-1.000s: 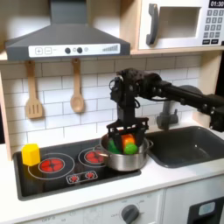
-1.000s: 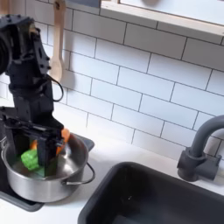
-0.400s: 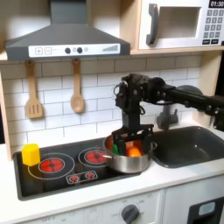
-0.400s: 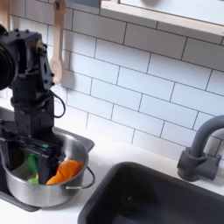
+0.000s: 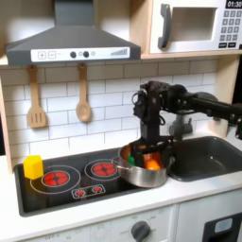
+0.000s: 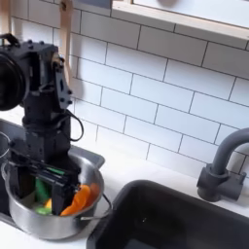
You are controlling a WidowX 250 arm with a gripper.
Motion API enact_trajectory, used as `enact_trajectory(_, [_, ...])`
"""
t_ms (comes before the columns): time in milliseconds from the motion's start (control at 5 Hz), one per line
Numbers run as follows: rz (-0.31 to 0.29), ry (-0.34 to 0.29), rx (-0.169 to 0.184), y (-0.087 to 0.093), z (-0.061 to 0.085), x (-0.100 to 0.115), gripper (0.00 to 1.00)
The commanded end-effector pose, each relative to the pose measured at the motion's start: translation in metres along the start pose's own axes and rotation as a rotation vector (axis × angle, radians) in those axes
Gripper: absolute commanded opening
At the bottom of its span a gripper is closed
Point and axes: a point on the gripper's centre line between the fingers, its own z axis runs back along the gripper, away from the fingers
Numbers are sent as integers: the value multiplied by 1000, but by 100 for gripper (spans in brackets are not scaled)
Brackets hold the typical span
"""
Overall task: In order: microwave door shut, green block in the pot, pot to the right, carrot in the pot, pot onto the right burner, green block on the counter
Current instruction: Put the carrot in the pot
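At the right-hand edge of the black cooktop (image 5: 66,180), the pot (image 5: 142,172) sits half on the panel and half on the counter (image 5: 180,189) in the first exterior view, and the arm reaches straight down into it. The gripper (image 6: 56,183) is inside the pot in the second exterior view, its dark fingers spread apart, one touching the rim at nine o'clock and the other near the middle; whether they hold anything, I cannot tell. Between and under those fingers lies the green block (image 6: 43,195), low in the pot at about eight o'clock. The carrot (image 6: 80,199) leans against the wall at three o'clock, tilted. In the first exterior view both show as orange and green specks inside the steel. Up at one o'clock, the microwave door (image 5: 189,26) sits flush with its frame. A yellow block (image 5: 34,166) stands well apart at the cooktop's nine o'clock edge.
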Motion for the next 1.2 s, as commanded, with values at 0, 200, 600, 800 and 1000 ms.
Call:
enact_trajectory(0, [-10,-9,-31,-22,-1,8,100])
enact_trajectory(200, [-9,-15,-47,-32,0,14,100])
enact_trajectory(600, [9,-37,-13,-25,5,14,100])
enact_trajectory(800, [14,-31,-3,-20,3,13,100])
enact_trajectory(1000, [26,-30,3,-14,4,15,100])
